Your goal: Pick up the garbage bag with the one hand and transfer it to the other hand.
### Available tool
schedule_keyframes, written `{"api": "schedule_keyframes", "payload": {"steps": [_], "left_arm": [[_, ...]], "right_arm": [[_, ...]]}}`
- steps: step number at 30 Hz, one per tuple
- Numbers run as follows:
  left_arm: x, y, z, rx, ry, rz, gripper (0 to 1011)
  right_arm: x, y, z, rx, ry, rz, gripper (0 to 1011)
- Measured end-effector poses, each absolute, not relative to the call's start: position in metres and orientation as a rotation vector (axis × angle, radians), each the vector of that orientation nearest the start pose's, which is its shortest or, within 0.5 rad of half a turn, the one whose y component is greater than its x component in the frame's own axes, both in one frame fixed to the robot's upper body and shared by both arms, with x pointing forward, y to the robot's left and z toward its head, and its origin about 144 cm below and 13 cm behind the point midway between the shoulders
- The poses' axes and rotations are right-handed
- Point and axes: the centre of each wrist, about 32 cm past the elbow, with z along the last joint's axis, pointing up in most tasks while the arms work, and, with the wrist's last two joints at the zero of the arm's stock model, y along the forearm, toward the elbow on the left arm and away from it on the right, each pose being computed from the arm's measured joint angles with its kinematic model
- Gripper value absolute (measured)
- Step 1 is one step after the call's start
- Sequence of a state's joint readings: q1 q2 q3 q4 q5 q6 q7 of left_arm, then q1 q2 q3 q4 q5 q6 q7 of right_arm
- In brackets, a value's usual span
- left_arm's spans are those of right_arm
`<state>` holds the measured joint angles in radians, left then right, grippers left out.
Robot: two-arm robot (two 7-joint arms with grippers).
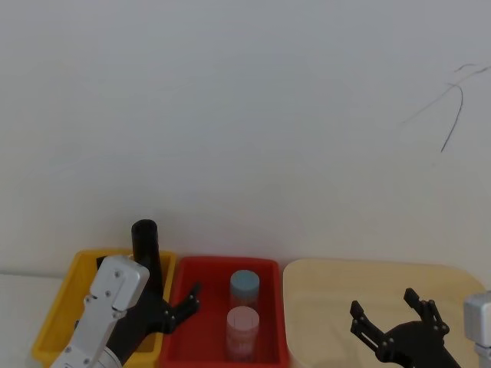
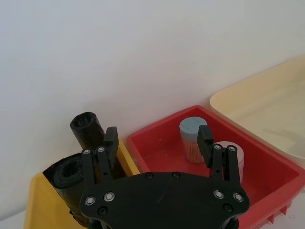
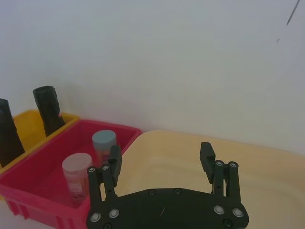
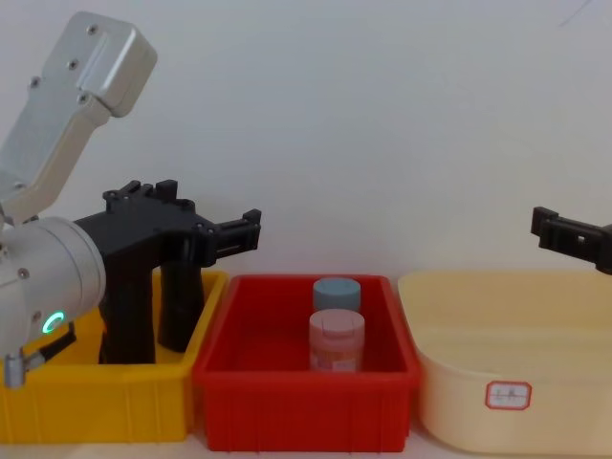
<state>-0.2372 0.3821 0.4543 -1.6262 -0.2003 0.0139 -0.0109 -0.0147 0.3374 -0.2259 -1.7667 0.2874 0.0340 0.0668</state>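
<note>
My left claw [image 2: 158, 136] is spread wide and holds nothing, above the yellow bin [image 2: 40, 200] at its edge toward the red bin [image 2: 162, 152]. The garbage bag [image 2: 64, 174] stands upright in the yellow bin, close by my fingers, beside a slimmer black roll [image 2: 86, 126]. My right claw [image 3: 161, 155], also wide and empty, hangs over the cream tub [image 3: 267, 171].

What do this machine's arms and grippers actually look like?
The left arm and right arm have silver-grey metal shells; the left wrist is a round silver drum with a small green glowing ring. The left gripper and right gripper are black: a flat plate dotted with silver screw heads, carrying two thin jointed fingers.
</note>
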Motion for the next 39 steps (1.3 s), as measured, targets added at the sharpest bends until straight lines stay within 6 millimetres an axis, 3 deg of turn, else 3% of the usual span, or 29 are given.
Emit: {"api": "schedule_keyframes", "payload": {"steps": [15,39], "left_arm": [[0.491,0.205,1.203,0.074,-0.276,1.099,1002],[0.470,0.286,1.197,0.147,-0.263,1.048,1001]], "right_arm": [[0.443,-0.237,1.189,0.026,-0.075,-1.229,1001],[0.443,-0.237,1.189,0.026,-0.075,-1.229,1001]]}}
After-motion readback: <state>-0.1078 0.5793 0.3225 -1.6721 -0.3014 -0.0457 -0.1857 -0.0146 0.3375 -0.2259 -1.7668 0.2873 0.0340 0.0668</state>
